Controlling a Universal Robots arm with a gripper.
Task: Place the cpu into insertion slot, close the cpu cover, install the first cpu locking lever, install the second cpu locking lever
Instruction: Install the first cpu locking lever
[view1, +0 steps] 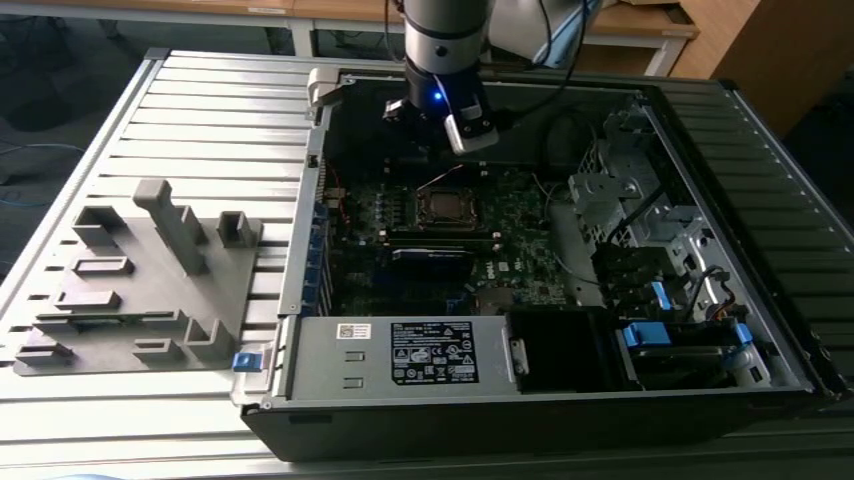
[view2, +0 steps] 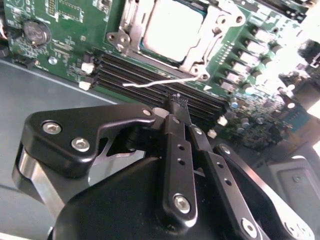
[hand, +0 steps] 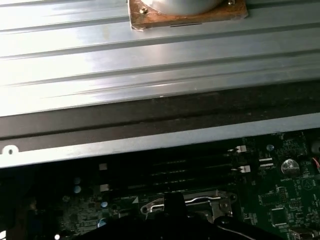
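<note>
Slatted metal surface (view1: 200, 100) carries an open computer case (view1: 561, 420), lying on its side toward the surface's edge at the exterior view's right. A grey moulded fixture tray (view1: 147, 290) sits near the opposite edge. Inside the case is the green motherboard (view2: 65, 50), with the arm above it. Black memory slots (view2: 150, 75) run just beside the insertion slot (view1: 445, 205).

Claw (view2: 177, 102): fingers together, tips meeting, nothing seen between them. It hovers over the memory slots, close to the socket and apart from the board.

Cpu cover (view2: 212, 37): silver frame, looks laid flat over the socket, lugs at its corners.

Cpu (view2: 167, 27): bright silver-grey square top showing through the cover's cut-out, seated level in the insertion slot.

Locking lever (view2: 155, 83): thin pale wire, free end lying out across the memory slots, not tucked under a catch, just ahead of the claw tips. Second lever: can't tell its state.

Judgement: placing and cover-closing look done, so the step in hand is the first lever. It calls for the closed tips to press the wire's free end sideways and down under its catch, without scraping the memory slots or shifting the cover. The wire looks thin and springy, so it is likely to slip off the tips.
</note>
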